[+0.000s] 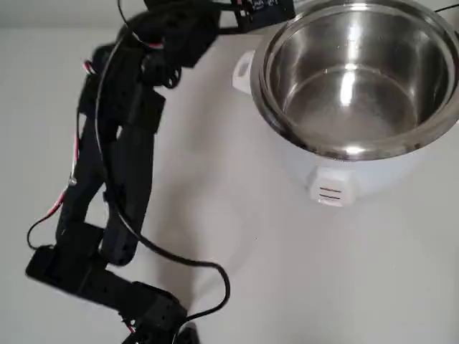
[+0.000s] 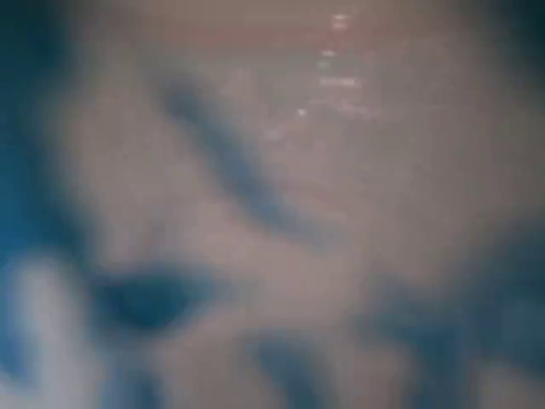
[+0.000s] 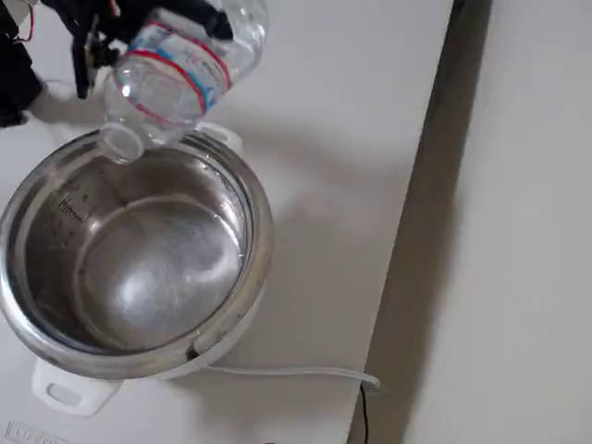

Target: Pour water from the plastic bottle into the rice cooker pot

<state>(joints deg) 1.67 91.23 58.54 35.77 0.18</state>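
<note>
In the overhead view the black jointed arm [image 1: 115,179], trailed by black and red cables, runs up the left side of the frame and bends right along the top edge toward the large round stainless-steel rice cooker pot [image 1: 351,79] at the upper right, seated in its white plastic cooker body [image 1: 337,179] on the pale matte table [image 1: 287,287]. That reach appears meant to carry the load over the pot's far rim. The steel is mirror-bright, with a broad flared lip and a glinting floor that may already hold a little water, though that is hard to judge. The wrist view is a blur of grey, pink and blue with a few bright specks near the top; nothing in it can be told apart. In the fixed view the small clear ribbed plastic bottle [image 3: 180,74] with its white, blue and red label band sits at the upper left, tipped mouth-down, its open neck just above the pot's rim on the upper-left side, a pouring posture that sends its contents inside the bowl. No stream is plainly visible. The black gripper [image 3: 129,23] is closed around the bottle's upper body, jaws clamped on the thin, pliable plastic. A white cord [image 3: 287,372] trails along the table's edge at the bottom.
</note>
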